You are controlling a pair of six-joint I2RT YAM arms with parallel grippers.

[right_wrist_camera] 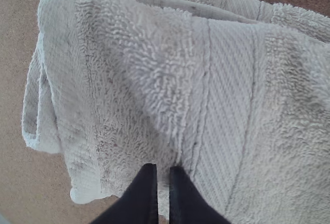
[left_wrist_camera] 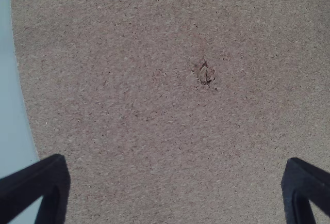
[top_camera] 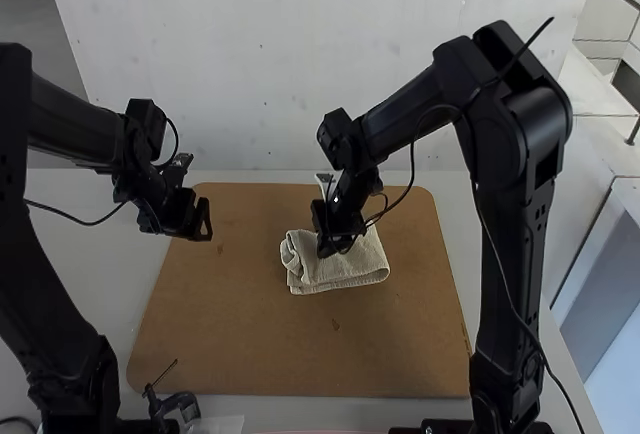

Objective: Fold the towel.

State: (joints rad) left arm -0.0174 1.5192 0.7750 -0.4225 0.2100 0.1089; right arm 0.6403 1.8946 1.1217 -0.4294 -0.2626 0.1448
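One fluffy, part-folded towel [top_camera: 352, 272] lies right under the right gripper [right_wrist_camera: 163, 169], which is pressed together, and far from the left gripper [left_wrist_camera: 176, 182], which is spread wide.

In the high view, the left arm [top_camera: 75, 132] is bent at that view's left, and the left gripper [top_camera: 207, 225] is tilted downward from its wrist. Its black, tapered fingers [left_wrist_camera: 45, 189] are spread wide apart. The right arm [top_camera: 510, 139] is raised high at the elbow and angled down toward the middle; the right gripper [top_camera: 324, 251] is pointed downward, its black fingers [right_wrist_camera: 176, 190] held almost together.
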